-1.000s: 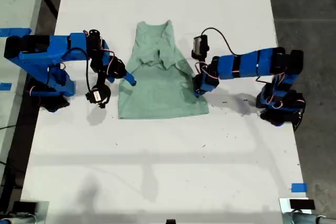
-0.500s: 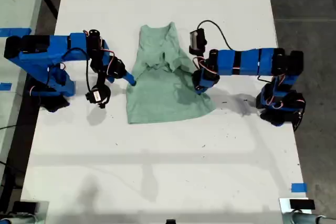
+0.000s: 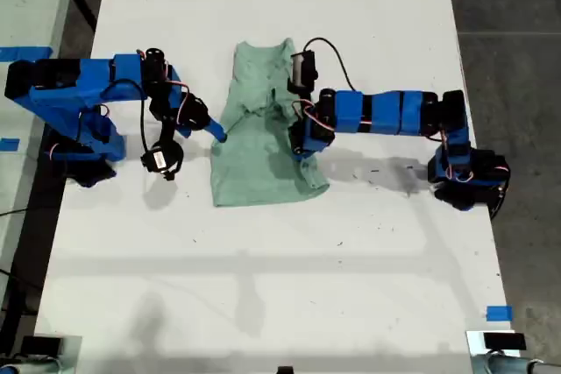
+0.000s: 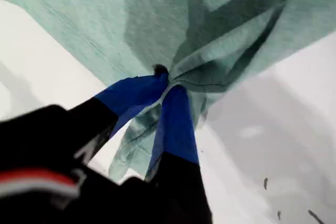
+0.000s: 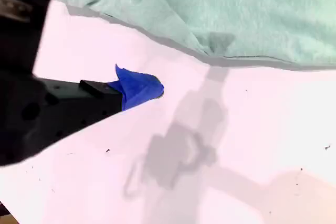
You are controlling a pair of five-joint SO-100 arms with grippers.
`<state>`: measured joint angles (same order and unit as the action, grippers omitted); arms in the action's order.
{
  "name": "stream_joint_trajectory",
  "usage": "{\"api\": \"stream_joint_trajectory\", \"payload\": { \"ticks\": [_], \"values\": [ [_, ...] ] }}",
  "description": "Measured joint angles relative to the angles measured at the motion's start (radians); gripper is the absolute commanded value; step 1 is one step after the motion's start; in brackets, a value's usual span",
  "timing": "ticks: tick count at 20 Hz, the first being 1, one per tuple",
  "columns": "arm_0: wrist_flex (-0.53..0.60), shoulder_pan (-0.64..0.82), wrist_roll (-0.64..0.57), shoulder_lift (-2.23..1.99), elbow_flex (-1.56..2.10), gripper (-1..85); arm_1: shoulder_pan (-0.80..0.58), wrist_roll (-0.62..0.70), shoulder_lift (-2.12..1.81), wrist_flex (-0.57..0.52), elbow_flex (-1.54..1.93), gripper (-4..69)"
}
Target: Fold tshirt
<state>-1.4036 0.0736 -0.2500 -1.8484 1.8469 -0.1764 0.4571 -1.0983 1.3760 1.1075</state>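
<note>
Broad bare white table (image 3: 263, 286) open below the pale mint-green cloth tshirt (image 3: 254, 164) in the exterior view, my first gripper (image 3: 300, 148) clamped over its middle, my second gripper (image 3: 219, 135) crowding its exterior-view left edge.

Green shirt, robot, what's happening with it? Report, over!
My first gripper shut on the pale mint-green cloth tshirt, pinching a bunched fold. My second gripper beside the hem, holding nothing. White table, nothing blocking.

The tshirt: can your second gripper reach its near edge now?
Probably yes. My second gripper holds nothing and hovers over bare table beside the tshirt; nothing lies between them.
</note>
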Motion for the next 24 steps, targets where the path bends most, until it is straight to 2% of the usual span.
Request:
{"api": "stream_joint_trajectory", "payload": {
  "ticks": [3,5,7,10,13,16,18,21,24],
  "values": [
    [0.000,0.000,0.000,0.000,0.000,28.1,0.000,-0.003,0.078,-0.144,0.000,-1.9],
    [0.000,0.000,0.000,0.000,0.000,28.0,-0.002,-0.003,0.143,-0.199,0.000,-0.3],
    [0.000,0.000,0.000,0.000,0.000,27.9,-0.006,-0.003,0.161,-0.222,-0.003,13.9],
    [0.000,0.000,0.000,0.000,0.000,28.0,-0.018,-0.003,0.175,-0.222,-0.008,22.9],
    [0.000,0.000,0.000,0.000,0.000,27.7,-0.020,-0.003,0.186,-0.152,-0.074,27.1],
    [0.000,0.000,0.000,0.000,0.000,27.2,-0.020,-0.002,0.178,0.052,-0.204,26.4],
    [-0.005,0.000,0.002,0.000,0.000,27.3,-0.018,-0.002,0.066,0.149,-0.215,26.2],
    [0.012,0.000,0.002,0.002,0.000,27.7,-0.017,-0.002,-0.117,0.195,-0.143,26.0],
    [0.084,0.000,0.006,0.061,0.032,27.8,-0.017,0.006,-0.166,0.209,-0.114,25.6]
  ]
}}
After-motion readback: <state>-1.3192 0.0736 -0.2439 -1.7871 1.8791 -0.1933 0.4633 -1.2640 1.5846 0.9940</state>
